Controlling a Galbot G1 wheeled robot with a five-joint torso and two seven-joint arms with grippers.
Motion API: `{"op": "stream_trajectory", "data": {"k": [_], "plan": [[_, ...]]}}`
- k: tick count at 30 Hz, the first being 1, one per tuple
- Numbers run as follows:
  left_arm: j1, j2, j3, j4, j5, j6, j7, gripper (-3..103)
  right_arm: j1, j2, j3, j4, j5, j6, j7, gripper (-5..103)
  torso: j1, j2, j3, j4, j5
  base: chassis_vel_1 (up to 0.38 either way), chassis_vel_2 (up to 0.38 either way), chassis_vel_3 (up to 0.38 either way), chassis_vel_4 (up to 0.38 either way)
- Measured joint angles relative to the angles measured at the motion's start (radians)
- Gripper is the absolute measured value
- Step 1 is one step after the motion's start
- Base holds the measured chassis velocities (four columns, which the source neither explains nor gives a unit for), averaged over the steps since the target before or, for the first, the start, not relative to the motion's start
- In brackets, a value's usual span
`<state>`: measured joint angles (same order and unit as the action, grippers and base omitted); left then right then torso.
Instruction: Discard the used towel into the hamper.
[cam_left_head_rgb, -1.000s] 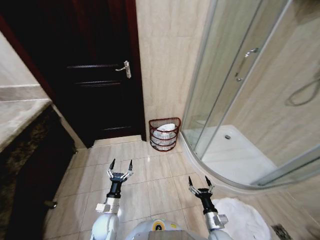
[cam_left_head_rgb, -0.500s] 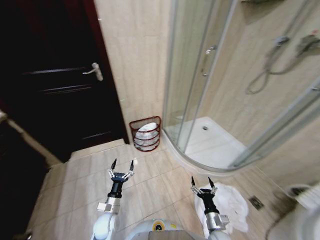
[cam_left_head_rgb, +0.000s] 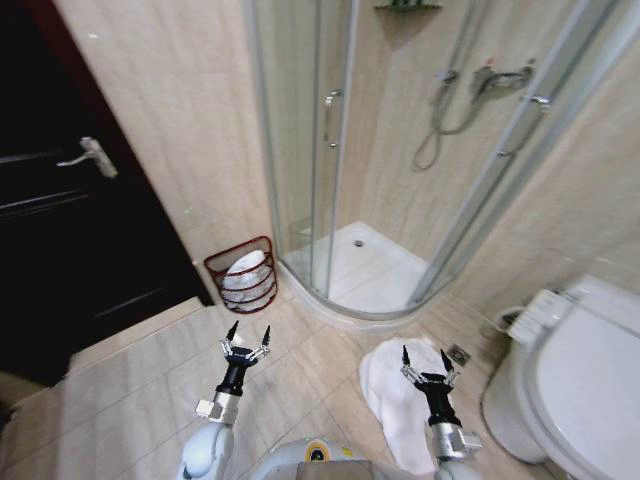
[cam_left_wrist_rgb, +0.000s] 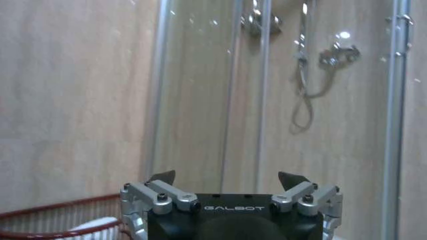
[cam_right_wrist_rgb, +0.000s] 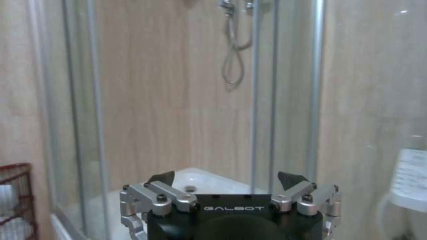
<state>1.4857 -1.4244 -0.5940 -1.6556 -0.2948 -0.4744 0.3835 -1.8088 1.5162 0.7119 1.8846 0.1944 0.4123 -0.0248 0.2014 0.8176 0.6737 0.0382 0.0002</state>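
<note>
Both grippers show in the head view, low in the frame, each with fingers spread and nothing between them. Left gripper (cam_left_head_rgb: 247, 334) sits at about 7 o'clock from the picture's centre, over bare floor tiles (cam_left_head_rgb: 130, 400). Right gripper (cam_left_head_rgb: 428, 358) sits at about 5 o'clock, over one white towel (cam_left_head_rgb: 392, 385) that lies crumpled on the floor just outside the shower enclosure (cam_left_head_rgb: 350, 200).

One hamper (cam_left_head_rgb: 242, 275) stands on the floor against the beige wall, at about 8 o'clock from the centre, between the dark wooden door (cam_left_head_rgb: 70, 230) and the curved glass shower. It is reddish-brown wire, half-round with a flat back and horizontal ribs, and white cloth shows inside it. The towel and hamper are well apart. One white toilet (cam_left_head_rgb: 580, 385) sits at 4 o'clock, at the right edge. One door handle (cam_left_head_rgb: 90, 157) shows at 10 o'clock. Inside the shower hang one hose and one mixer fitting (cam_left_head_rgb: 495, 78).

Left wrist view: left gripper (cam_left_wrist_rgb: 227, 177), fingers parted wide and empty, faces the shower glass. One curved section of the hamper (cam_left_wrist_rgb: 60, 225) rim, with white cloth behind it, shows at 8 o'clock.

Right wrist view: right gripper (cam_right_wrist_rgb: 227, 177), fingers also apart and empty, faces the shower and its one hose (cam_right_wrist_rgb: 232, 55). A slice of the hamper (cam_right_wrist_rgb: 17, 200) shows at 8 o'clock, and part of the toilet (cam_right_wrist_rgb: 410, 180) at 4 o'clock.
</note>
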Motion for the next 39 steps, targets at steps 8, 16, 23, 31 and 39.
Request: {"op": "stream_trajectory", "data": {"k": [8, 16, 23, 31, 39], "plan": [[-0.023, 0.013, -0.016, 0.010, 0.008, 0.095, 0.038, 100, -0.024, -0.006, 0.014, 0.014, 0.027, -0.003, 0.000, 100, 0.000, 0.000, 0.000, 0.0004, -0.0003, -0.012, -0.017, -0.021, -0.011], [-0.026, 0.013, -0.013, 0.020, 0.066, 0.156, 0.050, 100, -0.017, 0.010, 0.007, -0.035, 0.005, -0.033, 0.033, 100, 0.000, 0.000, 0.000, 0.0003, -0.0002, 0.000, 0.000, 0.000, 0.000], [-0.038, 0.000, -0.002, 0.040, 0.047, 0.109, 0.010, 100, 0.002, 0.015, 0.012, -0.070, 0.001, -0.023, 0.038, 100, 0.000, 0.000, 0.000, 0.0003, -0.0002, 0.000, 0.000, 0.000, 0.000], [-0.038, -0.003, 0.000, 0.055, 0.035, 0.082, -0.005, 100, 0.001, 0.017, 0.010, -0.070, -0.001, -0.008, 0.039, 100, -0.001, -0.003, -0.001, 0.0003, -0.0002, 0.000, 0.000, 0.000, 0.000], [-0.035, -0.005, 0.000, 0.057, 0.039, 0.076, -0.005, 100, -0.001, 0.019, 0.007, -0.064, -0.002, -0.003, 0.038, 100, -0.016, -0.034, -0.017, 0.0003, -0.0001, 0.000, 0.000, 0.000, 0.000]]}}
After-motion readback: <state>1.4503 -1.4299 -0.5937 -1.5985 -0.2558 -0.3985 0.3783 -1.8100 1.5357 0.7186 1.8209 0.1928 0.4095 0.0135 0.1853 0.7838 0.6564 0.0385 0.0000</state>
